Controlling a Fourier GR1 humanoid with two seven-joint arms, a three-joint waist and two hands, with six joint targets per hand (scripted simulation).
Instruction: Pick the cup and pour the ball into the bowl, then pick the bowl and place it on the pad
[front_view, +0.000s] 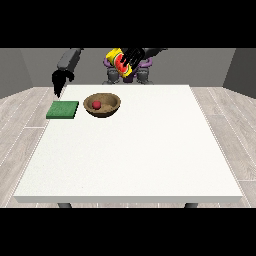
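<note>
Cup (118, 60) is held in the air, behind the table's far edge, in front of the robot's torso. It is yellow with a red patch on its outside, tipped on its side, mouth turned toward the camera and slightly down. It is gripped by the hand at the view's right (133, 56), whose fingers are curled round it from the right side; dark fingers are seen across the cup's side.

Ball (96, 104) is red and is seen inside the bowl (112, 102), left of the bowl's centre. The bowl is brown, upright, and is set on the table (135, 150) near the far edge, left of the middle. Cup and bowl are well apart: the cup is above and beyond the bowl, slightly to its right.

Pad (63, 110) is green, flat, and is placed just left of the bowl, near the far-left corner, close to the left edge. A narrow strip of table is seen between pad and bowl; no contact.

Hand at the view's left (59, 81) is hung above the far-left corner, behind the pad, fingers pointed down. Nothing is held by it. Whether the fingers are spread or pressed together cannot be told.
</note>
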